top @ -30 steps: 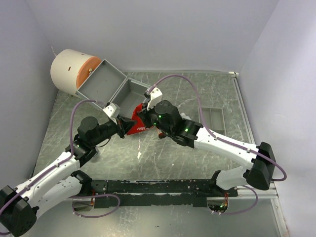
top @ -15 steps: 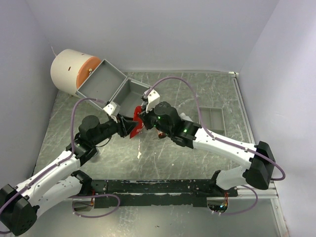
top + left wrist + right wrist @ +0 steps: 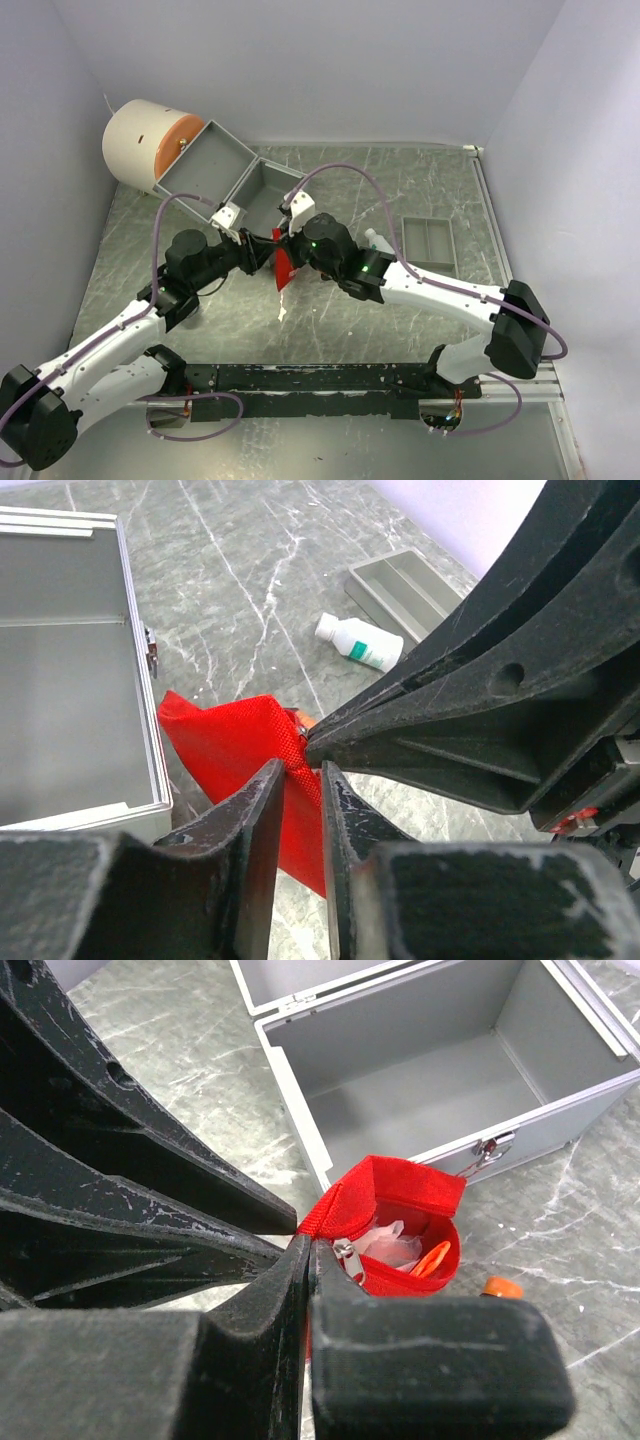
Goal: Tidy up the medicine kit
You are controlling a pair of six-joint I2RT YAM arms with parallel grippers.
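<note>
The red pouch (image 3: 284, 268) hangs on edge between both grippers, just in front of the open grey case (image 3: 262, 190). My left gripper (image 3: 300, 770) has its jaws narrow, with the pouch (image 3: 235, 740) edge filling the gap at the tips. My right gripper (image 3: 308, 1245) is shut on the pouch's rim beside the zipper pull (image 3: 348, 1255). The pouch (image 3: 400, 1185) gapes open, with white sachets and something orange inside. The case (image 3: 420, 1090) holds nothing that I can see. In the top view the left gripper (image 3: 268, 255) and right gripper (image 3: 290, 240) meet at the pouch.
A white bottle (image 3: 360, 642) lies on the table right of the pouch. The shallow divided tray (image 3: 430, 243) sits further right. The big white drum (image 3: 140, 145) stands behind the case lid (image 3: 200, 160). An orange cap (image 3: 500, 1287) lies near the case front.
The pouch has turned from lying flat to standing on edge and shifted slightly right. The left jaws opened, then narrowed on its edge. The right gripper stayed shut.
</note>
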